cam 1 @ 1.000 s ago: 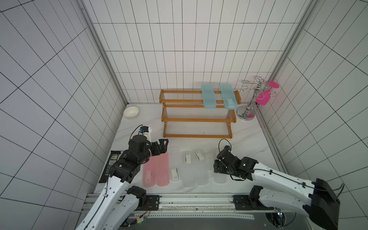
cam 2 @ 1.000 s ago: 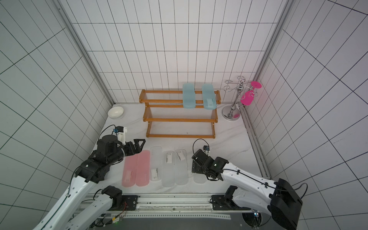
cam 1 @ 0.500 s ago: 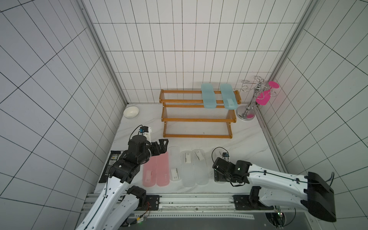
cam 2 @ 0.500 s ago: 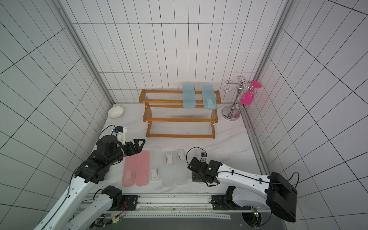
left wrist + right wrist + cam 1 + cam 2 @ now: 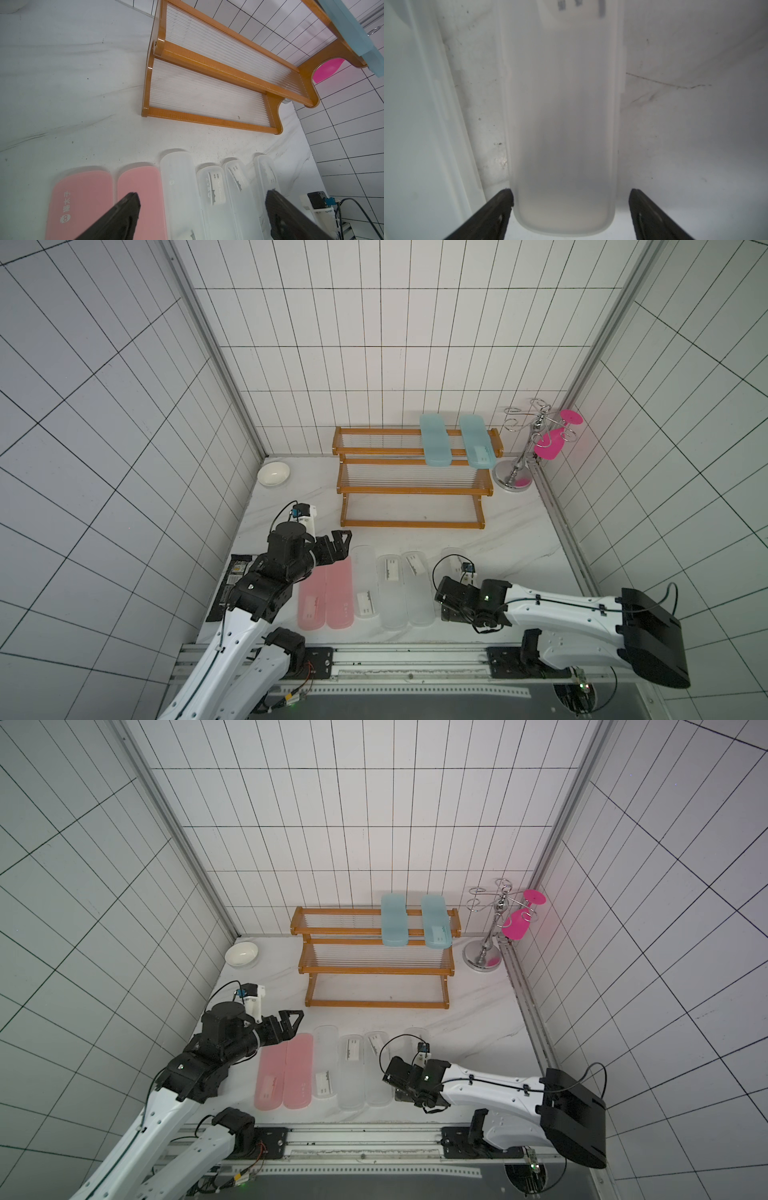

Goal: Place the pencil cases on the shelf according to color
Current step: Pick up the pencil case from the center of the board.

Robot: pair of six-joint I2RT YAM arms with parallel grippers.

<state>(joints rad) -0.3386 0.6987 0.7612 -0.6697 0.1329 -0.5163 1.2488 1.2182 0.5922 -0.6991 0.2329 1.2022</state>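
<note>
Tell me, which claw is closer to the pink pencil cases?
Left. The left claw is by the far ends of the pink cases; the right claw straddles the last clear case.

Two teal-blue pencil cases [image 5: 394, 923] lie on the top tier of the shelf [image 5: 376, 969]. In front of the shelf, two pink pencil cases [image 5: 297, 1073] and four frosted pencil cases [image 5: 351, 1077] form a row, with the right gripper [image 5: 403, 1092] over the last frosted one.

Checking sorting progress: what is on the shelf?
Two teal-blue pencil cases lie side by side on the top tier of the shelf, one with a white label. The lower tiers hold no cases. The frosted plastic hides any contents and the rods beneath.
</note>
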